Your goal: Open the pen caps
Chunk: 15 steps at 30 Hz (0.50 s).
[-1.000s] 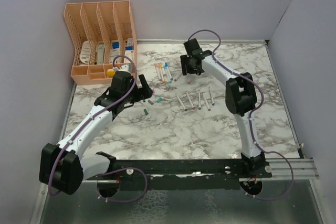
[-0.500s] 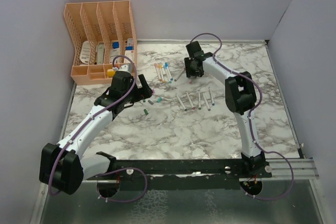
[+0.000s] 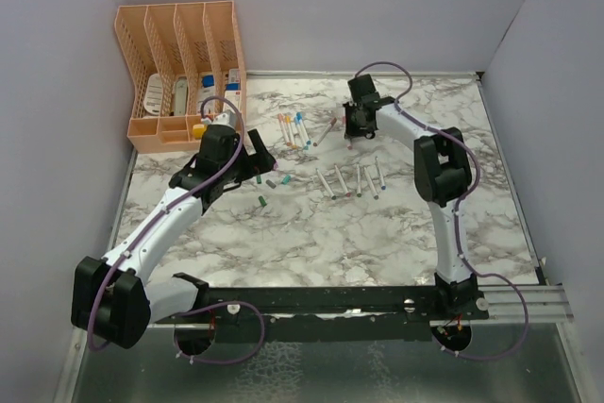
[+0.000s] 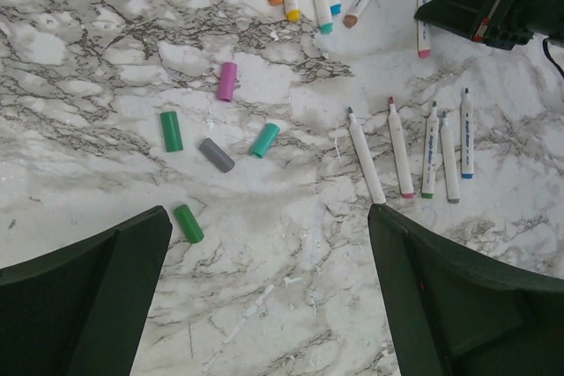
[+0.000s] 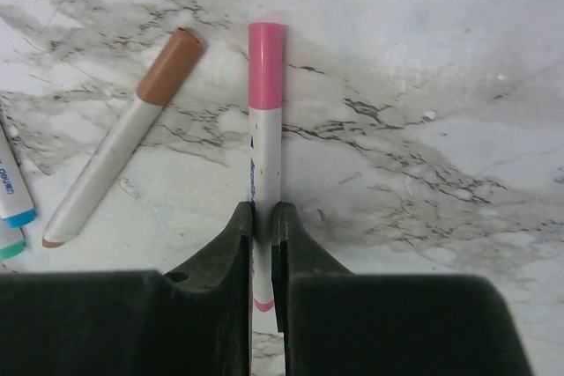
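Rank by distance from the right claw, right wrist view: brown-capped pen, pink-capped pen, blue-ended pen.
1. The pink-capped pen, centre, gripped in the right claw.
2. The brown-capped pen, left of it, lying slanted.
3. The blue-ended pen, far left edge, mostly cut off.

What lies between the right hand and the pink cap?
Only the pen's white barrel, gripped by the right hand, reaches the pink cap; right wrist view.

Left arm's stretched out forward on its own side, left gripper [image 4: 269, 226] hanging with jaws spread wide. Right arm reaches way back, elbow bent, right gripper [image 5: 263, 213] pinched tight on a pink-capped pen [image 5: 264, 138].
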Each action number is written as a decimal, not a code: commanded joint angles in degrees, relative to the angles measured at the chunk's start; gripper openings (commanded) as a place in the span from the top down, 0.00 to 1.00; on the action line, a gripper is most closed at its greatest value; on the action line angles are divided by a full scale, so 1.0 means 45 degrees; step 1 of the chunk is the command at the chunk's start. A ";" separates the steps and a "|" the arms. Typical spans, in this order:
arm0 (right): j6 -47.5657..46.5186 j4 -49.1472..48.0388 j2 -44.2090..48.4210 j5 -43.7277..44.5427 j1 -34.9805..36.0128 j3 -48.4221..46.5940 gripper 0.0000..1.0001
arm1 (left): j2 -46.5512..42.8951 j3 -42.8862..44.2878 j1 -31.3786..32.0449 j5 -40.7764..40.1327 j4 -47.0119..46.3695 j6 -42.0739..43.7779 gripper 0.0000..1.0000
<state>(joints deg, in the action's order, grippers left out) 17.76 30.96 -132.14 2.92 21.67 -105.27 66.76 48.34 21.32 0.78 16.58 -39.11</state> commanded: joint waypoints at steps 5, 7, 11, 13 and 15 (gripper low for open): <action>-0.0157 -0.0835 0.2485 0.0063 -0.1026 0.2810 0.99 | 0.0213 0.0378 -0.0086 0.1203 -0.1269 -0.0846 0.05; -0.0618 -0.1322 0.3461 -0.0030 -0.1036 0.3471 0.99 | 0.0369 0.0285 -0.0075 0.1598 -0.1973 -0.1114 0.05; -0.1224 -0.2349 0.5531 -0.0866 -0.1007 0.4672 0.99 | 0.0878 0.0129 -0.0059 0.2407 -0.3736 -0.1793 0.07; -0.1242 -0.2751 0.6467 -0.1484 -0.0947 0.5278 0.99 | 0.1355 0.0296 -0.0049 0.2796 -0.4453 -0.2013 0.07; -0.1312 -0.2979 0.7266 -0.2108 -0.0770 0.5780 0.99 | 0.1779 0.0647 -0.0055 0.3004 -0.4749 -0.2106 0.08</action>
<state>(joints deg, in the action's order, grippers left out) 14.09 24.77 -107.72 -0.14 16.82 -82.50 71.50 48.97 21.12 9.13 3.42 -45.78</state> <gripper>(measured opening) 0.081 0.927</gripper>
